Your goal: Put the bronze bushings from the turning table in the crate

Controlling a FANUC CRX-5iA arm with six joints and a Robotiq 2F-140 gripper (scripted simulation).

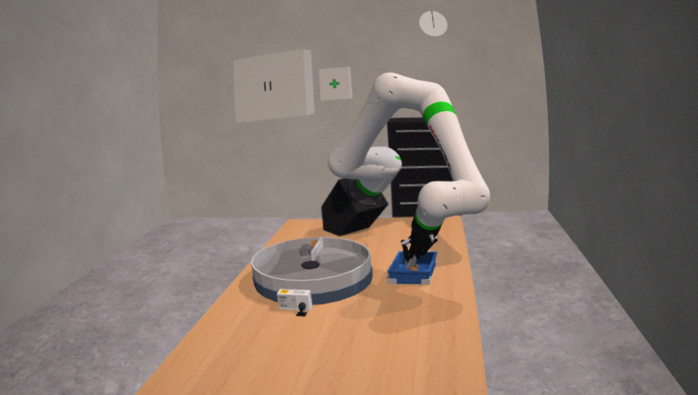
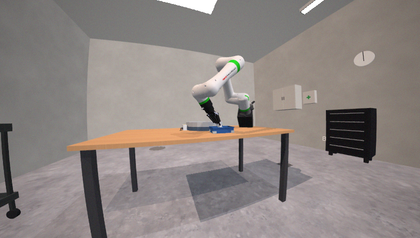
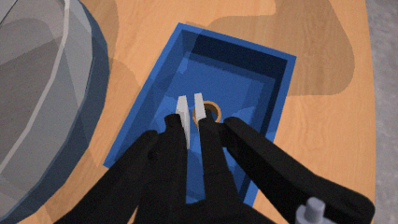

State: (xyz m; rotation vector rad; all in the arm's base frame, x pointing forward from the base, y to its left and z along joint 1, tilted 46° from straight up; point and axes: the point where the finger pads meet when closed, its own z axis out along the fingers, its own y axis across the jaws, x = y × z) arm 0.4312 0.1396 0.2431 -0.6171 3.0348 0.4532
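Observation:
The blue crate (image 1: pixel 410 277) (image 2: pixel 223 130) (image 3: pixel 229 77) stands right of the round turning table (image 1: pixel 342 288) (image 2: pixel 195 128) (image 3: pixel 99 70). A bronze bushing (image 1: pixel 414 267) (image 3: pixel 219 112) lies in the crate, its ring facing up in the wrist view. My gripper (image 1: pixel 411 262) (image 2: pixel 219 126) (image 3: pixel 191 105) reaches down into the crate, its fingers nearly together with a narrow gap and nothing between them. Its right finger in the wrist view partly covers the ring; contact cannot be told. On the turning table, a grey steel bushing (image 1: pixel 304 249) and a bronze-coloured piece (image 1: pixel 314 243) show near the upright plate, partly hidden.
The turning table has a raised grey rim, an upright pale plate (image 1: pixel 318 248) inside and a dark hub (image 1: pixel 309 264). A white box (image 1: pixel 294 299) with a black knob stands at its front. The wooden table's right edge runs beyond the crate.

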